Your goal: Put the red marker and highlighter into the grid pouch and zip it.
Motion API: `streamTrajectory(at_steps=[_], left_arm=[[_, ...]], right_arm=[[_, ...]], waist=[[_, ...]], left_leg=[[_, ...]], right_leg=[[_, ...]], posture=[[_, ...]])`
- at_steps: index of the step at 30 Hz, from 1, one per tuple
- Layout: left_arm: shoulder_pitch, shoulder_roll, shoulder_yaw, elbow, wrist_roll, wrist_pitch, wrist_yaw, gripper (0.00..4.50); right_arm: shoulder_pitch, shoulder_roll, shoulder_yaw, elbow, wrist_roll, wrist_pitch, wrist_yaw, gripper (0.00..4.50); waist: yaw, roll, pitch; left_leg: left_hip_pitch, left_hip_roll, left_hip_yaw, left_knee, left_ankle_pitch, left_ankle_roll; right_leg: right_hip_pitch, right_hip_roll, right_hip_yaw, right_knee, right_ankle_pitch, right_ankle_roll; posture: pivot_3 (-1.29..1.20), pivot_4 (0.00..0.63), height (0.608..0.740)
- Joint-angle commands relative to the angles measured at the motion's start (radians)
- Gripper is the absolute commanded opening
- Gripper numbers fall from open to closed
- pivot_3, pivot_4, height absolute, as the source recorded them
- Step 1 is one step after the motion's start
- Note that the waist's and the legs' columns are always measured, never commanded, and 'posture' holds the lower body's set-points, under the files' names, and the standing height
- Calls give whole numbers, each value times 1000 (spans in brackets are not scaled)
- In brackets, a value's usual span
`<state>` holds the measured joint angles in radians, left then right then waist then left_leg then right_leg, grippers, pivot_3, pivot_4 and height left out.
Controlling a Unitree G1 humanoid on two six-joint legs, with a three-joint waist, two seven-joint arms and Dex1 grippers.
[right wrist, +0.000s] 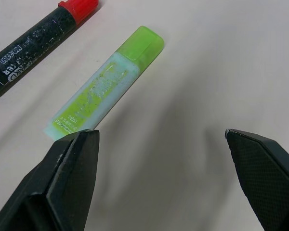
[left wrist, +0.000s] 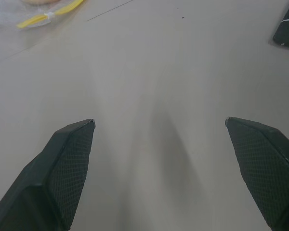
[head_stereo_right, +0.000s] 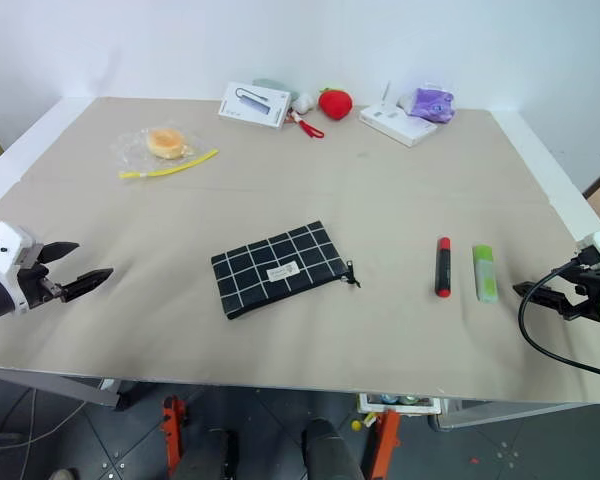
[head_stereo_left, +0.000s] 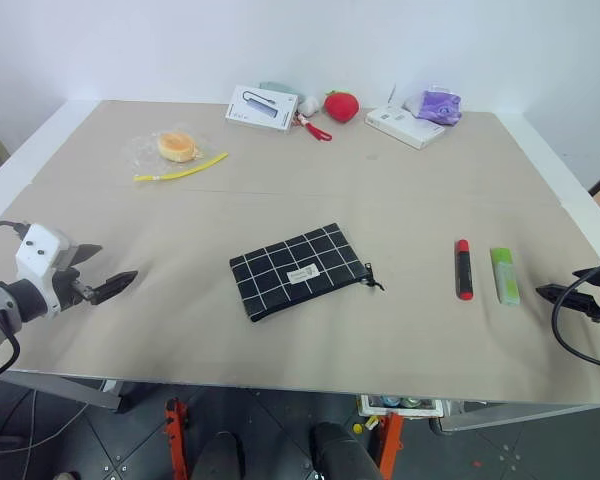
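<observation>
Both grippers spread wide and empty over the table [head_stereo_left: 280, 345], nothing yet in the grid pouch [head_stereo_left: 298, 269]

The grid pouch lies flat near the table's middle, its zipper pull cord [head_stereo_left: 373, 279] at the end facing the red marker [head_stereo_left: 464, 268]; the highlighter [head_stereo_left: 504, 275] lies just beside the marker, the two parallel and apart. The right gripper [head_stereo_left: 556, 296] hovers near the highlighter with fingers [right wrist: 70, 183] released; the left gripper [head_stereo_left: 105, 272] hangs well apart from the pouch over bare table, fingers [left wrist: 62, 175] released too. Along the far edge sit a yellow strip [head_stereo_left: 180, 169], a strawberry plush [head_stereo_left: 341, 106] and a red strap [head_stereo_left: 317, 129]
</observation>
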<state>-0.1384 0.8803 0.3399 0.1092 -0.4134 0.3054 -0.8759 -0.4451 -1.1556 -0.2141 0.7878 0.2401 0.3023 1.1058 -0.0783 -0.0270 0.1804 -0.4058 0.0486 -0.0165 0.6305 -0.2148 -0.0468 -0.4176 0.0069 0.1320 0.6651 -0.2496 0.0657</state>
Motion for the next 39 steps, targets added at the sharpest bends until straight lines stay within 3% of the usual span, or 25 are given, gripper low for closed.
streamTrajectory(at_steps=[1,28,31,35,37,39], left_arm=[[-10,6,12,3,8,-3,2,4474],[-73,-16,3,43,24,-15,17,4474],[-99,-40,2,45,24,-34,34,4474],[-160,-135,-6,3,-21,-47,68,4474],[-186,-184,-11,-34,-54,-21,75,4500],[-205,-228,-22,-51,-70,-18,80,4500]], right_arm=[[-5,-12,-40,-48,16,15,-5,4500],[1,2,-89,-90,36,9,-51,4500],[-35,55,-152,-191,132,54,-43,4500],[-57,262,-176,-585,354,265,-140,4500],[-50,385,-151,-748,407,315,-237,3959],[-19,508,-64,-884,402,355,-335,3118]], waist=[[0,0,0],[0,0,0],[-2,0,0],[-9,1,-1],[-8,0,-1],[-2,0,-1]], left_leg=[[0,0,0,0,0,0],[0,0,0,2,0,0],[0,0,0,2,0,0],[1,2,-2,5,0,0],[0,3,-6,5,2,0],[-1,3,-9,6,2,-1]], right_leg=[[0,0,0,0,0,0],[0,0,0,1,1,0],[1,0,0,1,1,1],[2,3,0,2,4,1],[3,5,-1,2,6,1],[3,5,-4,3,6,1]], posture=[[0,150,733],[0,150,733],[0,150,733],[0,150,733],[0,150,733],[0,150,733]])
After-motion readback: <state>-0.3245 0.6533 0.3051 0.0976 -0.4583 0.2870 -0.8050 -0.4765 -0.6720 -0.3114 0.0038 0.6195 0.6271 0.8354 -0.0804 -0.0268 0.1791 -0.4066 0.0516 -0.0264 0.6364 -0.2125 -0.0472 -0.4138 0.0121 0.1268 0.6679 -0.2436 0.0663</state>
